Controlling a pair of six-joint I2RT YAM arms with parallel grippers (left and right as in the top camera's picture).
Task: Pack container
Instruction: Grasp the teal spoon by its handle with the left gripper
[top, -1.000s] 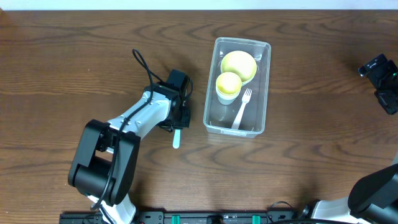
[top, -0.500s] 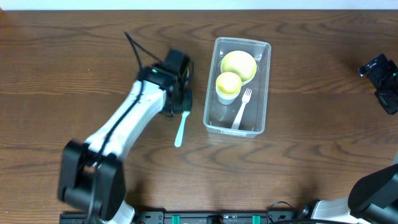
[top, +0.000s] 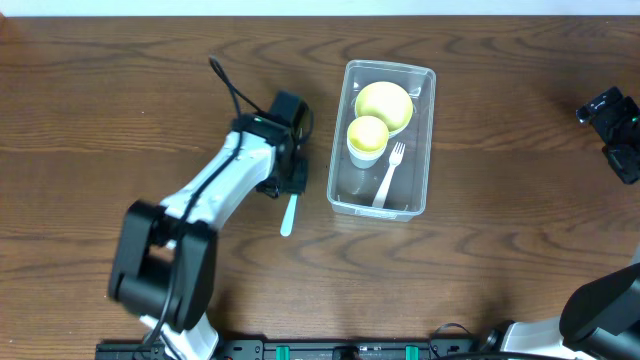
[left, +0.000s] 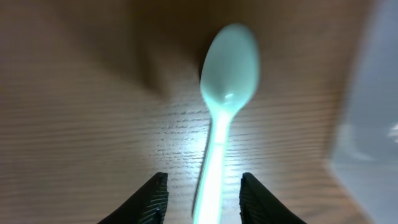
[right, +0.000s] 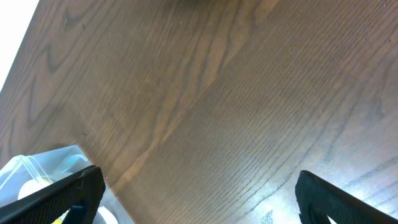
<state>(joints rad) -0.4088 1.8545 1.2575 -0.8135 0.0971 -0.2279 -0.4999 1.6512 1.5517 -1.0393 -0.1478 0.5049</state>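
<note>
The clear container (top: 343, 140) stands right of centre, holding a yellow bowl (top: 383, 103), a white cup with a yellow inside (top: 367, 137) and a white fork (top: 388, 175). A pale mint plastic spoon (top: 288, 215) lies on the wood just left of it. My left gripper (top: 292, 185) sits over the spoon's handle. In the left wrist view the spoon (left: 227, 68) runs up between the fingers of the left gripper (left: 204, 178), which is open, with a gap on each side of the handle. My right gripper (top: 612, 125) is open at the far right, holding nothing.
In the right wrist view the container's corner (right: 37, 165) shows at the lower left, beyond the wide-open right gripper (right: 199, 186) over bare dark wood. The left arm's black cable (top: 228, 100) loops behind its wrist.
My left gripper, shut on the spoon's handle before, has opened. The left arm swung up and back a little, and the spoon now lies slightly closer to the container.
</note>
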